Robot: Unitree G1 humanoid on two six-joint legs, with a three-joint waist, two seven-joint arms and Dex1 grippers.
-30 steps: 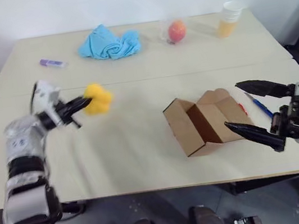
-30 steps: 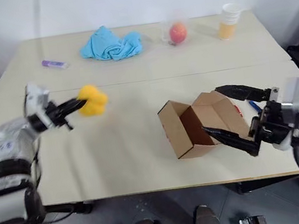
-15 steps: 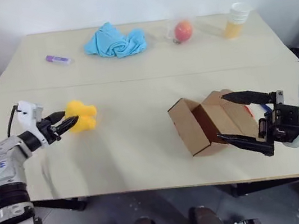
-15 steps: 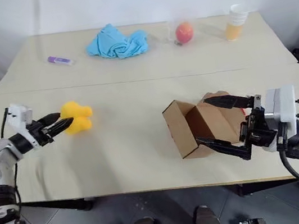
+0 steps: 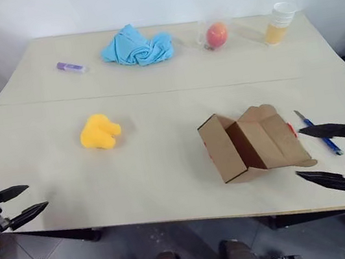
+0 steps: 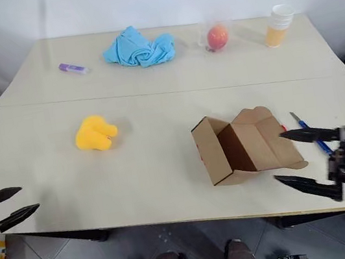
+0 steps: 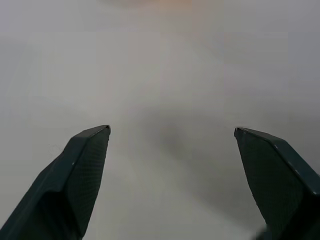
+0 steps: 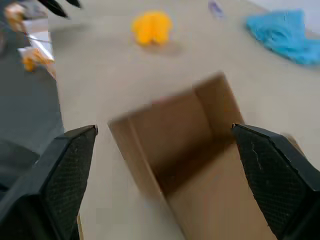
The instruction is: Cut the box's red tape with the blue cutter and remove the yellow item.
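My left gripper (image 5: 21,201), lower left, gapes wide and empty; my right gripper (image 5: 324,154), lower right, likewise. Just beside it I see the open brown cardboard box (image 5: 253,142) and slim blue cutter (image 5: 317,132). The lumpy yellow item (image 5: 99,132) sits centre-left on the table (image 5: 165,163).

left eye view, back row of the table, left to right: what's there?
Short purple marker-like stick → crumpled light blue cloth → round orange-red fruit → stacked cups with orange liquid.
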